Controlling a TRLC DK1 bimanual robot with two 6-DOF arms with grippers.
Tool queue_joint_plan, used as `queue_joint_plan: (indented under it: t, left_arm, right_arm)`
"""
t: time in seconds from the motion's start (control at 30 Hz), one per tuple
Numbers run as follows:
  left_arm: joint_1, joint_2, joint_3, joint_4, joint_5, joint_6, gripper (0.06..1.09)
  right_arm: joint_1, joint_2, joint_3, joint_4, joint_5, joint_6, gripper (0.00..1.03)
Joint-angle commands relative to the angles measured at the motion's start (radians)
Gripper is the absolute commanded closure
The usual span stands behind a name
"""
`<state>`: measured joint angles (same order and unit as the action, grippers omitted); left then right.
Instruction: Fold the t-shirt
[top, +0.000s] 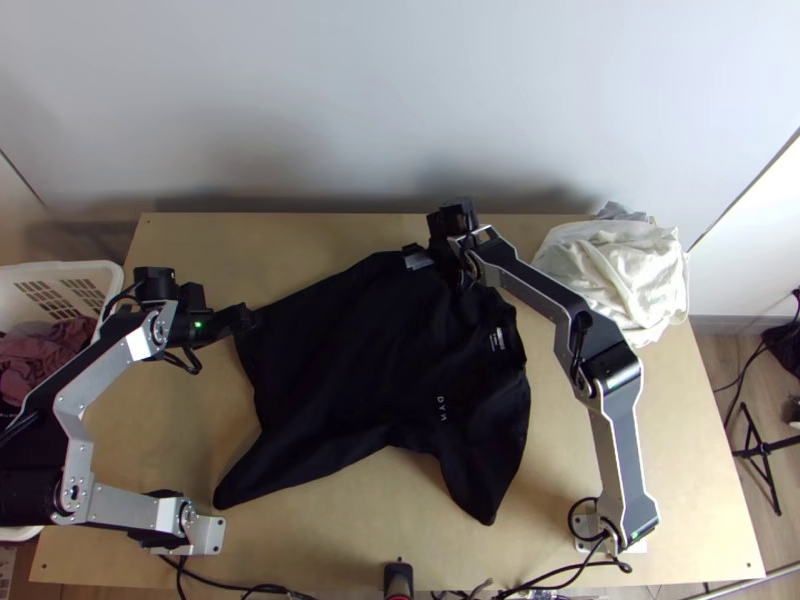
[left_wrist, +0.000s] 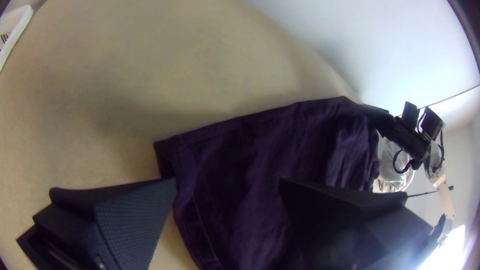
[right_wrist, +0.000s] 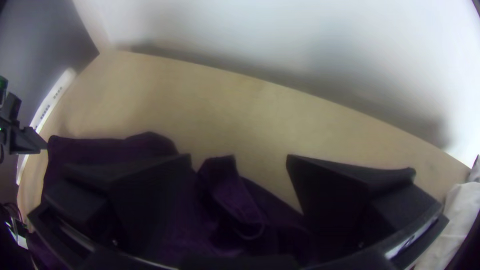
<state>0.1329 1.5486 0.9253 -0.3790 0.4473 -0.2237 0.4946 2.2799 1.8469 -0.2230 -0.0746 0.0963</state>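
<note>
Light wood makes up the table (top: 560, 450), a black cloth t-shirt (top: 340, 350) spread unevenly across its middle. A white plastic basket (top: 100, 268) stands beyond the left edge; cream cloth (top: 620, 270) lies heaped far right, before a pale wall (top: 400, 100). The left gripper (top: 245, 318) gapes wide at the hem; the right gripper (top: 443, 262) gapes over the far sleeve. Contact I cannot tell.
</note>
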Motion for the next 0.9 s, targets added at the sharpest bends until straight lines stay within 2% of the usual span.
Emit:
queue_joint_plan:
  t: [0.0,0.87]
  left_arm:
    - [0.005,0.004,0.006,0.003,0.001,-0.003,0.11]
    - [0.014,0.045,0.015,0.038,-0.012,-0.034,0.11]
  right_arm:
    - [0.001,0.012,0.023,-0.013,0.009,0.0,0.15]
    - [0.016,0.032,0.083,-0.09,0.01,-0.003,0.16]
